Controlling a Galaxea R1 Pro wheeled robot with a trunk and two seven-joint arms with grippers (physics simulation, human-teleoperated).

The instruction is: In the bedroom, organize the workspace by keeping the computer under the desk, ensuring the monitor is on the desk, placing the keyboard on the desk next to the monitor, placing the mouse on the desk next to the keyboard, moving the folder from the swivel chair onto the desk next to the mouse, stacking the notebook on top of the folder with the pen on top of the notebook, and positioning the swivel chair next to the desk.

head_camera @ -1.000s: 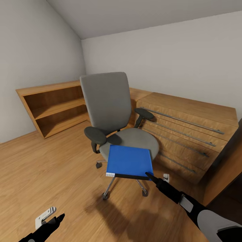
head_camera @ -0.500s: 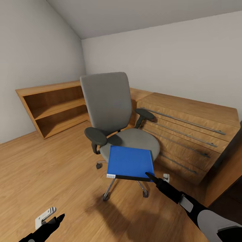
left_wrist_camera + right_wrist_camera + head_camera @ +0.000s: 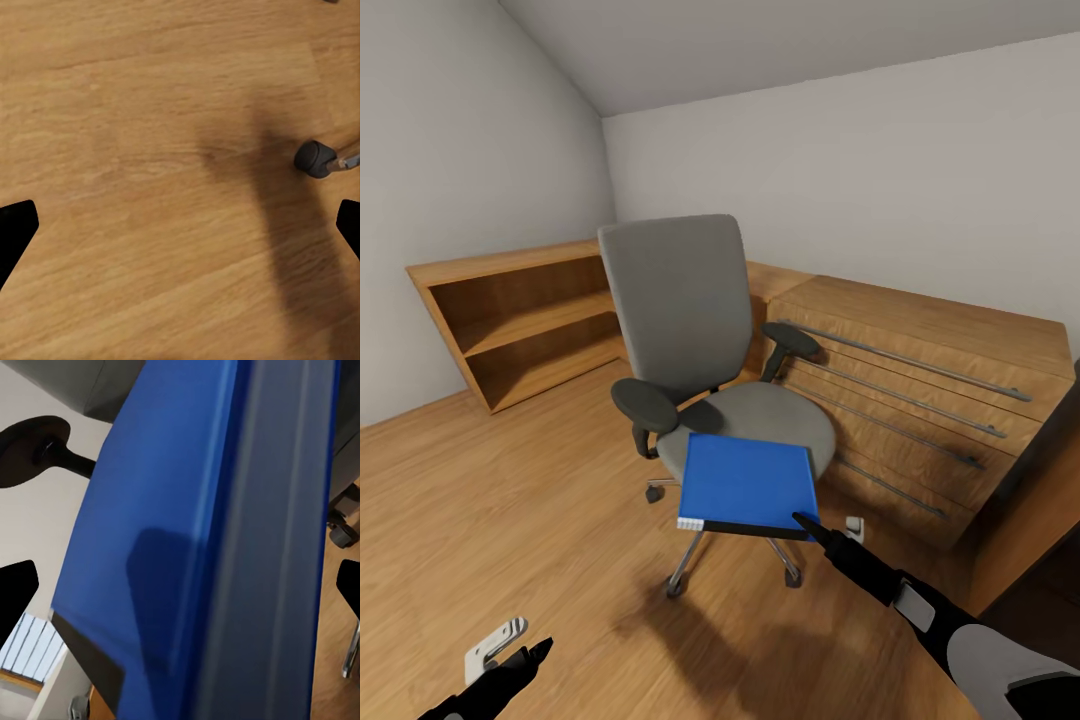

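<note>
Right gripper [image 3: 805, 524]: open at the near right corner of the blue folder [image 3: 747, 484], not gripping it.
Folder position: in front of the swivel chair [image 3: 700, 330], overlapping the seat's front edge in the head view; whether it touches the seat cannot be told.
Left gripper [image 3: 538, 650]: low over the wooden floor [image 3: 510, 500], fingers wide apart, holding nothing.
Chair caster [image 3: 316, 158]: on the floor, near the left gripper.
Drawer unit [image 3: 920, 400]: just beside the chair.
Open shelf [image 3: 520, 320]: against the wall behind the chair.
</note>
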